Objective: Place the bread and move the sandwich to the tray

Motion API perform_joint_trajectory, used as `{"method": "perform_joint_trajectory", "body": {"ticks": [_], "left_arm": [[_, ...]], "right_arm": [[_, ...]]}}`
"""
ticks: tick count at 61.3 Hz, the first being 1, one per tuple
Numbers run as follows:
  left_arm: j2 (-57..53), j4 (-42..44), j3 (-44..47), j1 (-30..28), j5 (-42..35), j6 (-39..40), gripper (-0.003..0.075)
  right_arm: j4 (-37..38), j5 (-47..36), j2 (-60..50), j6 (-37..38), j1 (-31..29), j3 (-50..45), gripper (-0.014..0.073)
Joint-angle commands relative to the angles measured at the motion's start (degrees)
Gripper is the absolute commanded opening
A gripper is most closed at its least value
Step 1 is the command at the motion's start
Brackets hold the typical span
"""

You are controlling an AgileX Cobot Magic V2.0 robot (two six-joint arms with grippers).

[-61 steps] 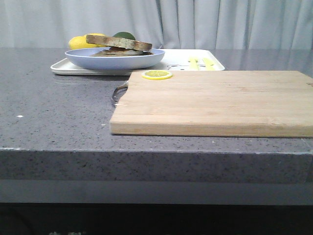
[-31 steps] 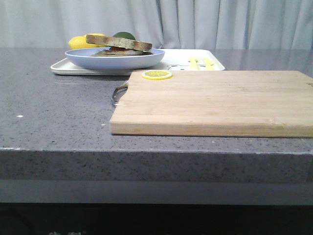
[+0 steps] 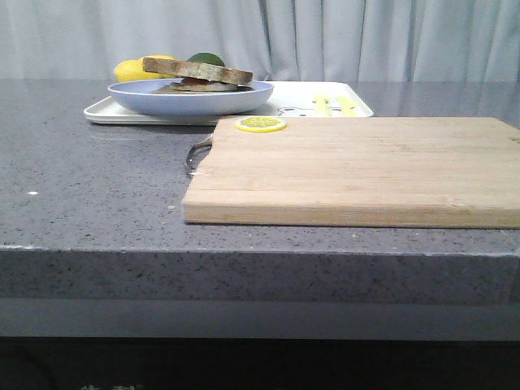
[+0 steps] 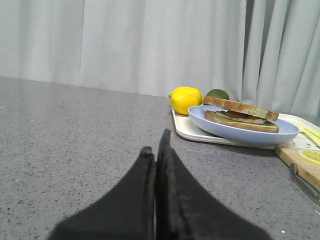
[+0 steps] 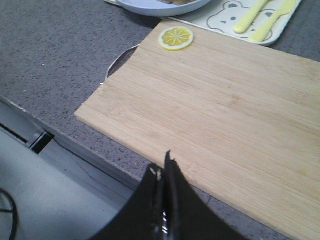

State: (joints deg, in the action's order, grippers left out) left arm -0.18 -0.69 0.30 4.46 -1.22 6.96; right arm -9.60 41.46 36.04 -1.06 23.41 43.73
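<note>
The sandwich (image 3: 203, 84) lies on a light blue plate (image 3: 191, 98) that stands on the white tray (image 3: 305, 101) at the back of the counter. The bread (image 3: 197, 70), a thick brown-crusted slice, rests on top of it. In the left wrist view, the sandwich (image 4: 242, 119) with the bread (image 4: 240, 107) on top sits on the plate (image 4: 235, 133). My left gripper (image 4: 156, 146) is shut and empty over bare counter, short of the tray (image 4: 192, 131). My right gripper (image 5: 164, 164) is shut and empty above the near edge of the wooden board. Neither gripper shows in the front view.
A wooden cutting board (image 3: 357, 166) with a lemon slice (image 3: 261, 124) and a metal handle (image 3: 196, 154) fills the right front. A lemon (image 4: 185, 99) and a green fruit (image 4: 217, 93) sit behind the plate. Yellow cutlery (image 5: 260, 15) lies on the tray. The counter's front edge (image 5: 60, 137) is near.
</note>
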Motion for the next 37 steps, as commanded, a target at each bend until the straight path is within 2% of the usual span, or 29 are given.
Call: {"method": "perform_joint_trajectory", "body": {"ticks": [1, 7, 19, 26, 37], "left_arm": [[-1.31, 0.04, 0.02, 0.0, -4.74, 0.4, -0.002], [-1.31, 0.04, 0.02, 0.0, -4.74, 0.4, -0.002], [-1.31, 0.04, 0.02, 0.0, -4.74, 0.4, -0.002], [-1.31, 0.04, 0.02, 0.0, -4.74, 0.4, -0.002], [-1.31, 0.04, 0.02, 0.0, -4.74, 0.4, -0.002]], "right_arm": [[0.4, -6.76, -3.84, -0.3, -4.82, -2.11, -0.0067], [0.78, -14.6, -10.93, -0.37, -11.92, -9.66, -0.0066], [1.86, -30.96, -25.5, -0.42, -19.87, -26.29, -0.0066], [1.86, -38.04, -31.63, -0.42, -22.22, -35.26, -0.0066], [1.86, -46.04, -36.58, -0.42, -22.71, -44.7, -0.0066]]}}
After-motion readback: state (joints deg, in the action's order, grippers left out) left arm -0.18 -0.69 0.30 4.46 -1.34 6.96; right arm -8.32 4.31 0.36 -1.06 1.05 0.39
